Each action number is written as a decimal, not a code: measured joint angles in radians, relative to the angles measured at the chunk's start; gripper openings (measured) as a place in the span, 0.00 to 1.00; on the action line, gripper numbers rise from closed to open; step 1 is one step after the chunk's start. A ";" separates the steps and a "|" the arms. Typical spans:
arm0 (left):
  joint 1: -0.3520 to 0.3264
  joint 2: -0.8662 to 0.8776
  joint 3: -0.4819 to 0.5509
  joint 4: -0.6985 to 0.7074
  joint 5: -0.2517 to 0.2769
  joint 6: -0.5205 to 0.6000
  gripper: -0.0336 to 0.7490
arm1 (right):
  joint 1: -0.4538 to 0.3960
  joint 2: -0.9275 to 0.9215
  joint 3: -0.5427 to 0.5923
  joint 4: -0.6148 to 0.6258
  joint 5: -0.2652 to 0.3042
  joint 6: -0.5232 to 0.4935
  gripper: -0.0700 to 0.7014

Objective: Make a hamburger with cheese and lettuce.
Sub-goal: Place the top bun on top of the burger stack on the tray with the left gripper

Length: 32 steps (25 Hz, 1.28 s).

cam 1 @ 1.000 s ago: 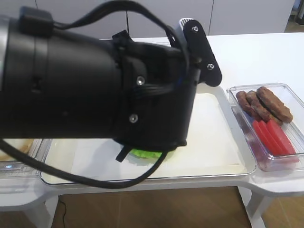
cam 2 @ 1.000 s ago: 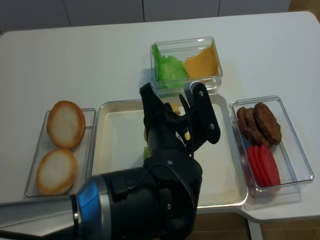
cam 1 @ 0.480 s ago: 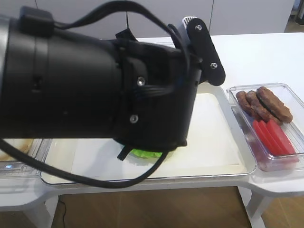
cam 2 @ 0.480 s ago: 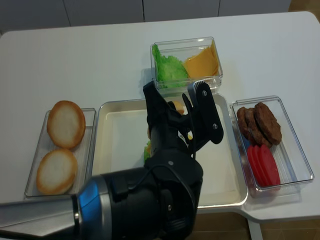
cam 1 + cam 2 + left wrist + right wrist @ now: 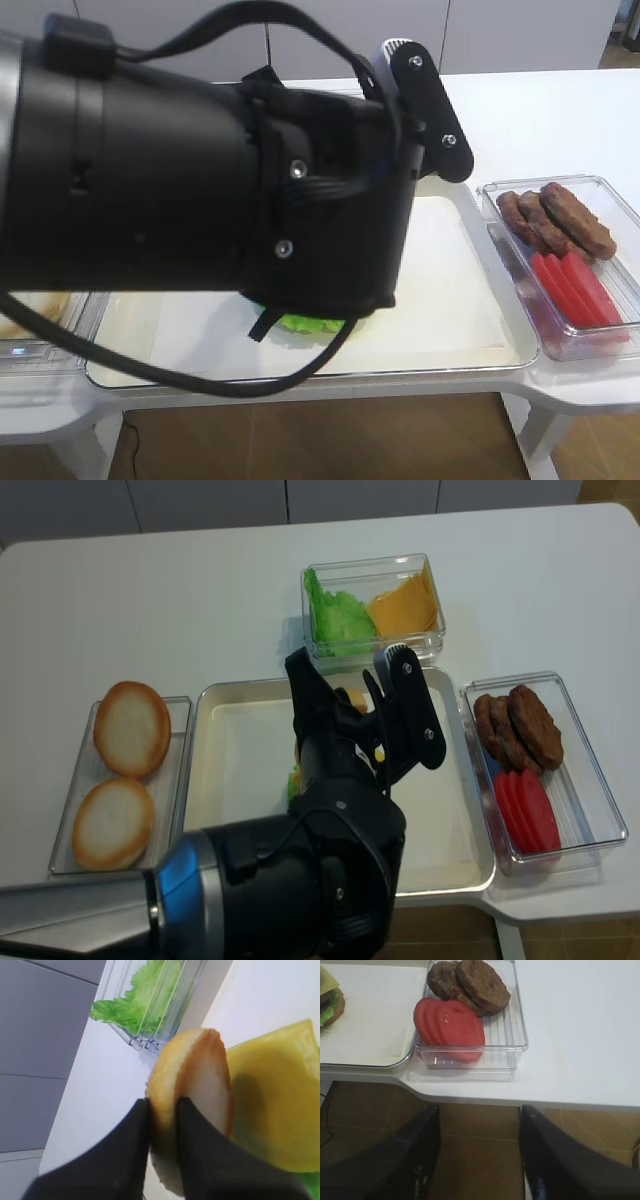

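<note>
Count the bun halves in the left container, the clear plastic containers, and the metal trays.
Bun halves: 2
Clear containers: 3
Metal tray: 1
Total: 6

Two pale bun halves (image 5: 115, 775), three brown patties (image 5: 518, 726), about four tomato slices (image 5: 527, 810) and three clear containers (image 5: 590, 780) are visible.
</note>
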 joint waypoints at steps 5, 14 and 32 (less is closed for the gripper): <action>0.000 0.000 0.000 0.002 0.000 0.000 0.19 | 0.000 0.000 0.000 0.000 0.000 0.000 0.59; 0.013 0.000 0.000 0.002 -0.002 0.000 0.19 | 0.000 0.000 0.000 0.000 0.000 0.000 0.59; 0.001 0.035 0.000 0.055 -0.002 -0.027 0.18 | 0.000 0.000 0.000 0.000 0.000 0.004 0.59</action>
